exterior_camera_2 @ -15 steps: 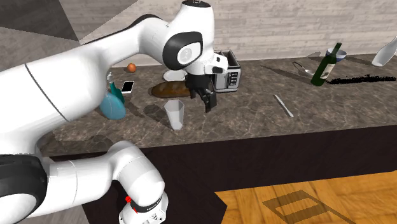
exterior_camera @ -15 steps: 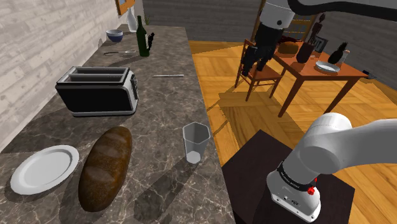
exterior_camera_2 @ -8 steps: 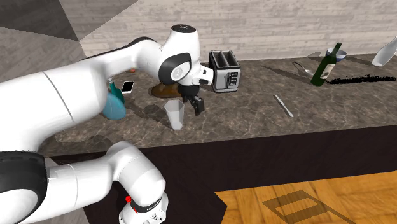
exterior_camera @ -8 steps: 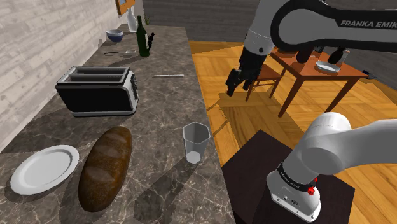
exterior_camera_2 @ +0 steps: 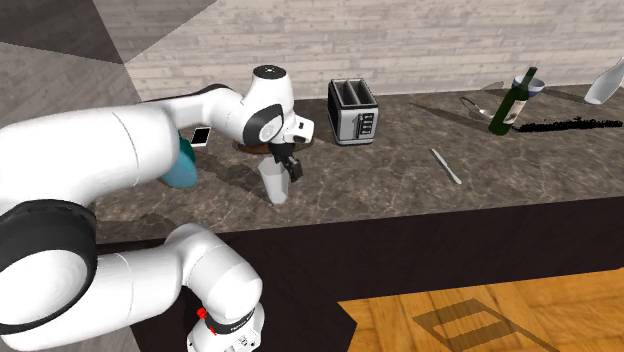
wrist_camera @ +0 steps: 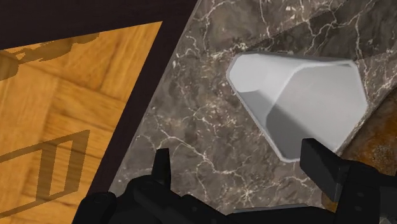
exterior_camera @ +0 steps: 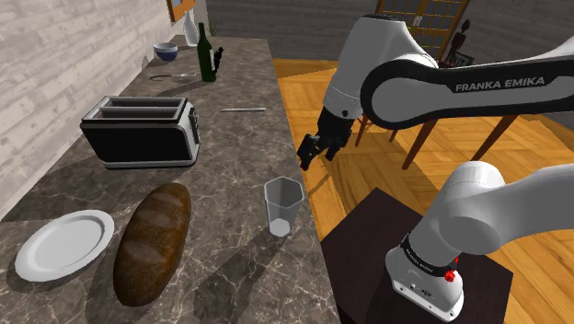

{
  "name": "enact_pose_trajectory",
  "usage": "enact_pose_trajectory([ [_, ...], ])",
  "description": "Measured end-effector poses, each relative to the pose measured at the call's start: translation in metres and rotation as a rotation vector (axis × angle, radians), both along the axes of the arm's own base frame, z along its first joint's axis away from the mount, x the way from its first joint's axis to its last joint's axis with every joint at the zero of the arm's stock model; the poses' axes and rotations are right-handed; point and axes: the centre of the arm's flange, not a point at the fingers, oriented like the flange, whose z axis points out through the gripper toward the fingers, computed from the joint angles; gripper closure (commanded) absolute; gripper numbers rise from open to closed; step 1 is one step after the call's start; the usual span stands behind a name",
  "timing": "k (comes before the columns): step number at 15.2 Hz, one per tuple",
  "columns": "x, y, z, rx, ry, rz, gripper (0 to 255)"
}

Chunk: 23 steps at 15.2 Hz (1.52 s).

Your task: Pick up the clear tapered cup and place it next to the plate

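The clear tapered cup [exterior_camera: 283, 204] stands upright near the marble counter's edge, and also appears as a pale cup [exterior_camera_2: 274, 183] in the second exterior view. The white plate [exterior_camera: 64, 243] lies at the counter's near end, with a dark bread loaf [exterior_camera: 153, 241] between it and the cup. My black gripper [exterior_camera: 311, 152] hangs above and just off the counter edge, up and to the right of the cup in the shoulder view. In the wrist view the gripper [wrist_camera: 242, 172] is open, and the cup [wrist_camera: 299, 105] lies ahead of it, nearer one finger [wrist_camera: 324, 168], untouched.
A toaster [exterior_camera: 143, 129] stands behind the loaf. Farther along the counter are a knife [exterior_camera: 244, 109], a green bottle [exterior_camera: 208, 55] and a bowl [exterior_camera: 166, 51]. A stone wall [exterior_camera: 55, 74] runs along the counter's far side. Wood floor [exterior_camera: 386, 175] and my stand [exterior_camera: 368, 258] lie beside the counter.
The arm has swung down from over the dining chair toward the counter edge, bringing the gripper close to the cup. The fingers have stayed open and the cup has not moved.
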Motion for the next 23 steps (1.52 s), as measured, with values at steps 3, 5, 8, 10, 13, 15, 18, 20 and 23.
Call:
enact_pose_trajectory([
  [3,0.002,0.029,-0.030,0.015,-0.009,-0.006,0],
  [5,0.003,0.040,-0.042,0.022,-0.015,-0.010,0],
  [8,0.006,0.044,-0.060,0.025,-0.017,-0.011,0],
  [10,0.007,0.047,-0.070,0.025,-0.017,-0.012,0],
  [13,0.009,0.048,-0.082,0.025,-0.017,-0.012,0],
  [15,0.009,0.048,-0.084,0.025,-0.017,-0.012,0],
  [18,0.009,0.048,-0.084,0.025,-0.017,-0.012,0],
  [20,0.009,0.048,-0.084,0.025,-0.017,-0.012,255],
  [23,0.009,0.048,-0.084,0.025,-0.018,-0.012,255],
])
